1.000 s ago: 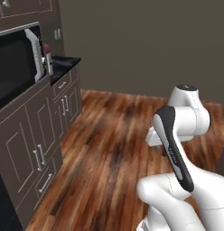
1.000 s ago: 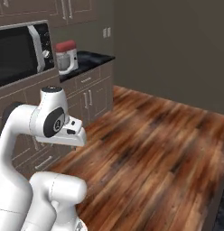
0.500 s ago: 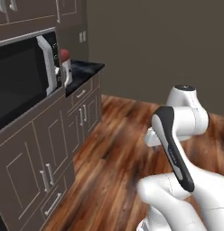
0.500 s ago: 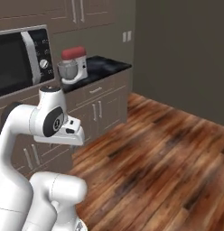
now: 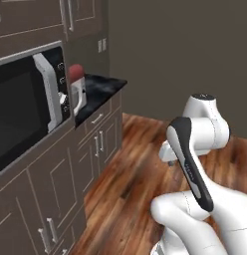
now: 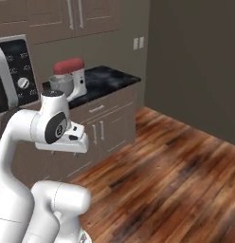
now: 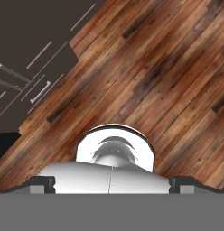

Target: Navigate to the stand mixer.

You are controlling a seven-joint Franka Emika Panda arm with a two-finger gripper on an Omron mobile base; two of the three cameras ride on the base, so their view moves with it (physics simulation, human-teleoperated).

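Floorboards (image 7: 168,67) of dark wood and cabinet fronts (image 7: 37,67) run under the hand camera; the gripper is open. Right base view alone bares the stand mixer (image 6: 69,81) whole, on the black counter (image 6: 107,78) beside the microwave (image 6: 17,76), whose markings are illegible.

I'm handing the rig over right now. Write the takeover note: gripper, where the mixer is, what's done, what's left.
Gripper: open; the hand camera looks down at the wood floor.
Stand mixer: on the black counter, just past the microwave, ahead and to the left of the base.
Done: mixer is in sight from both base cameras.
Left: drive on until the base stands at the counter in front of it.
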